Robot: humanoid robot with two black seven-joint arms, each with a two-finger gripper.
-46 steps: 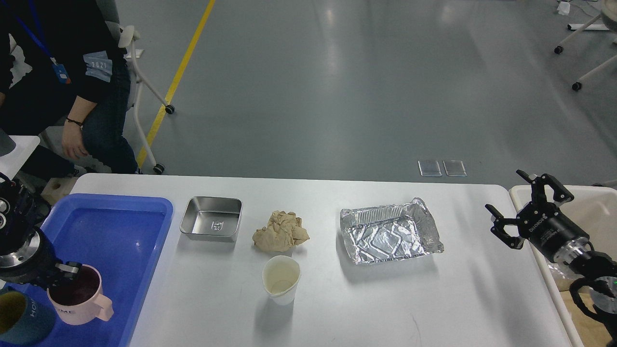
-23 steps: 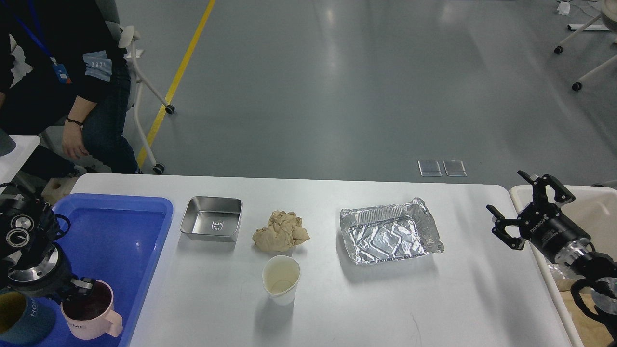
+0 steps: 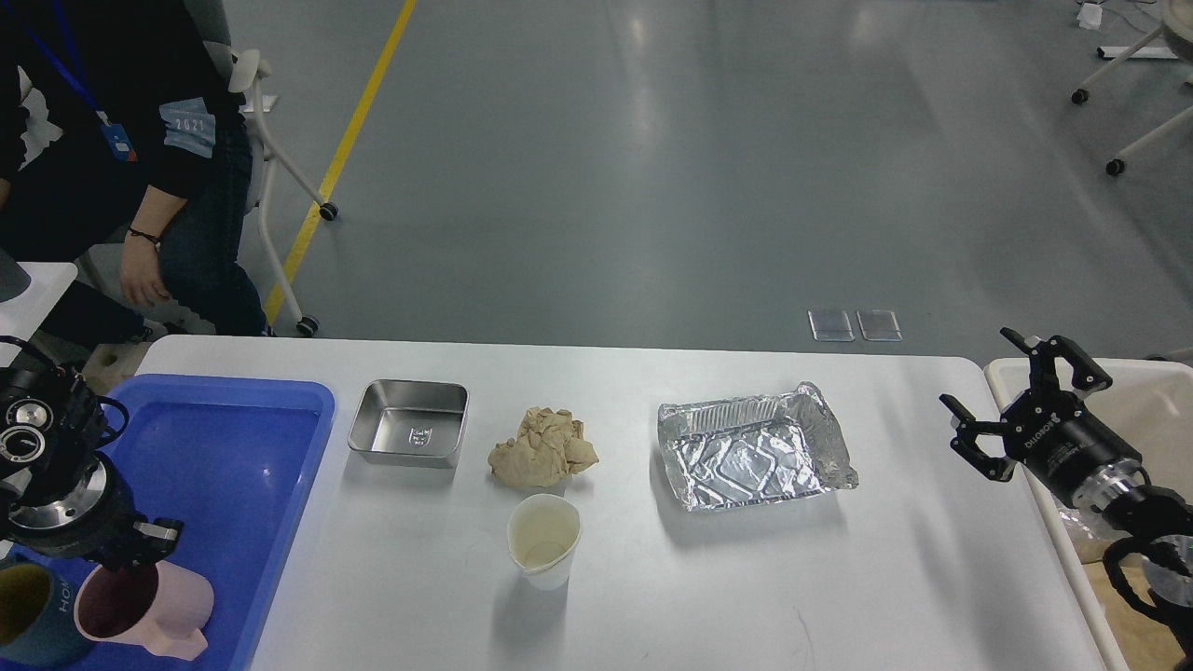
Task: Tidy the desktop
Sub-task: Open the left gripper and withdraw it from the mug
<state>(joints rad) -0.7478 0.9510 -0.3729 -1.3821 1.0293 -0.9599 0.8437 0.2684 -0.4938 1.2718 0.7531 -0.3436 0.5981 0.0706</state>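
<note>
Pink mug (image 3: pixel 140 610) tipping sideways since earlier frame, left hand (image 3: pixel 149 543) gripping rim over blue tray (image 3: pixel 233 447). Right hand (image 3: pixel 1011 401) hanging open at bench (image 3: pixel 885 578) right edge, nearer foil tray (image 3: pixel 750 457), lying leftward.

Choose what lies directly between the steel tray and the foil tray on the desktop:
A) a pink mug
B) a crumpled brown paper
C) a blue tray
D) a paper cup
B: the crumpled paper sits between the steel tray and the foil tray; the cup stands nearer.
</note>
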